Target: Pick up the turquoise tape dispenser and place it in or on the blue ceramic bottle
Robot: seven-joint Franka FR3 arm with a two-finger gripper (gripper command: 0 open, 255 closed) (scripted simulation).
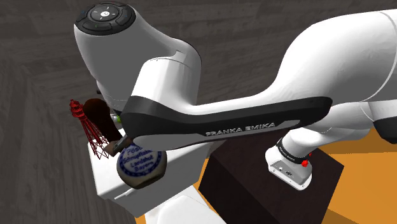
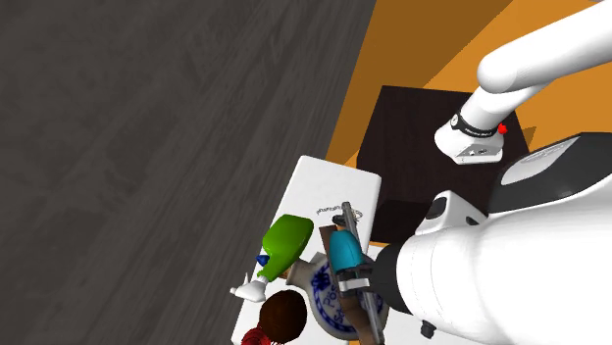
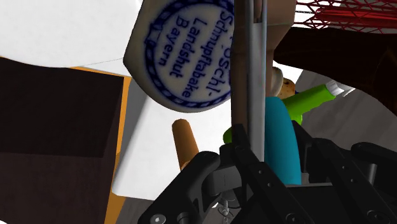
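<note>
Clasping the rounded turquoise tape dispenser [image 3: 280, 135] is the gripper [image 3: 278, 167].

tape dispenser [image 3: 283, 146]: smooth glossy turquoise, plastic look, matt grey bar. bottle [image 1: 139, 162]: glazed cream body, blue print. green bottle [image 2: 287, 240] at dispenser's 9 o'clock, second exterior view: shiny plastic. floor [image 2: 147, 127]: matt dark wood grain. arm shell [image 1: 356, 57]: glossy white.

A: Shoulder cam?
B: Sitting right behind the arm [image 1: 222, 121], looking down past it at the table [image 1: 105, 181] and stand [image 1: 254, 184].
A: Second one?
B: Hanging overhead, looking nearly straight down, farther out. Both are sharing stand, table, bottle [image 1: 141, 162].
A: Wrist?
B: Looking along the gripper [image 3: 278, 153], pressing close to dispenser [image 3: 280, 127] and that bottle.
</note>
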